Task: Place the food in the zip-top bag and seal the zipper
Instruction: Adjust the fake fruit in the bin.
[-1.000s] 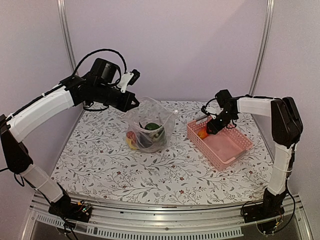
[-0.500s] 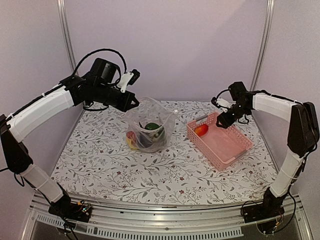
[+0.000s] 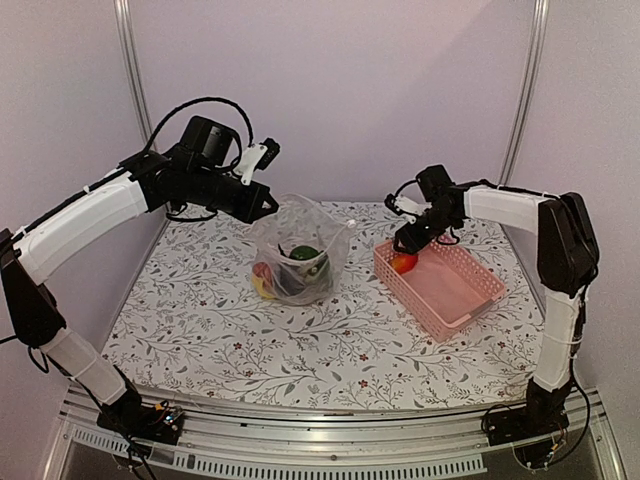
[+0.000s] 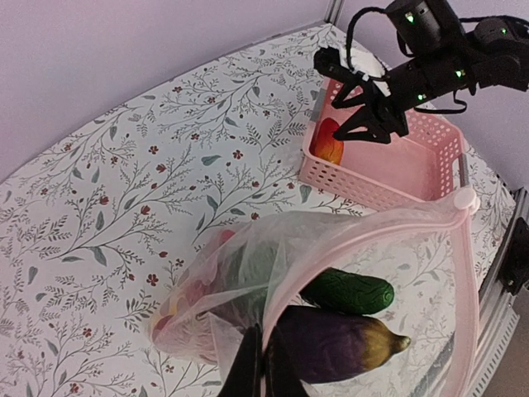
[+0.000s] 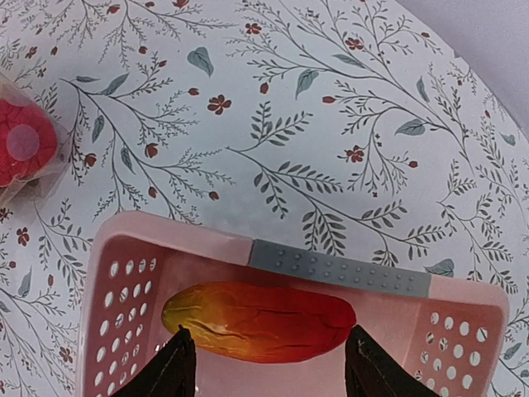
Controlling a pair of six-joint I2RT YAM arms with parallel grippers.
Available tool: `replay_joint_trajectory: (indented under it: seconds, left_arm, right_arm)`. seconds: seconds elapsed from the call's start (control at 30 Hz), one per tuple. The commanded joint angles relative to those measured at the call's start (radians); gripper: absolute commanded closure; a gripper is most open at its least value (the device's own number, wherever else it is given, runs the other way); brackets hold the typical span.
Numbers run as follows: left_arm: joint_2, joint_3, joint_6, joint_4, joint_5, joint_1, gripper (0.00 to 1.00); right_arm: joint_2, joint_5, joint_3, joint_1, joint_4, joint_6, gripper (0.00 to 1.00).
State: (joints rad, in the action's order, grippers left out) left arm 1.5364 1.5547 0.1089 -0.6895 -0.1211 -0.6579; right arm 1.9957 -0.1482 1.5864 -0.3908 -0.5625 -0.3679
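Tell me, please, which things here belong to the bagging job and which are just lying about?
Belonging to the job:
zip-top bag, pinched at its mouth edge by the left gripper
eggplant and cucumber inside it
red-orange fruit in the pink basket, below the open right gripper

Lying about:
pink basket itself
floral table cover

Pink basket (image 3: 452,288) on floral tablecloth (image 3: 220,330)
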Motion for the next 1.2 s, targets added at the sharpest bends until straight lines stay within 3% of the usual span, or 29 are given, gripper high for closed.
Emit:
replay_joint_trajectory:
  seconds: [0.0,0.3,0.53,0.7,0.93,1.17]
  left_arm:
    - [-0.006,0.012,0.006,0.016,0.008,0.012,1.00]
    - [0.007,0.012,0.015,0.030,-0.002,0.011,1.00]
    - [0.012,0.021,0.004,0.021,-0.001,0.012,1.00]
    - [-0.001,0.019,-0.008,0.005,0.014,0.015,1.00]
    - [0.007,0.013,-0.010,0.006,0.011,0.019,1.00]
    - [0.005,0.013,-0.011,0.001,0.001,0.019,1.00]
  right_arm:
    - [0.062,0.031,0.018,-0.029,0.023,0.030,0.39]
    - [0.113,0.139,-0.047,-0.036,0.063,0.045,0.39]
    - [-0.011,0.234,-0.231,-0.001,0.079,-0.024,0.37]
    - [-0.129,0.177,-0.318,0.068,0.042,-0.044,0.36]
    - [-0.293,0.047,-0.393,0.073,-0.020,-0.084,0.36]
    - [-0.402,-0.018,-0.453,0.074,-0.102,-0.401,0.41]
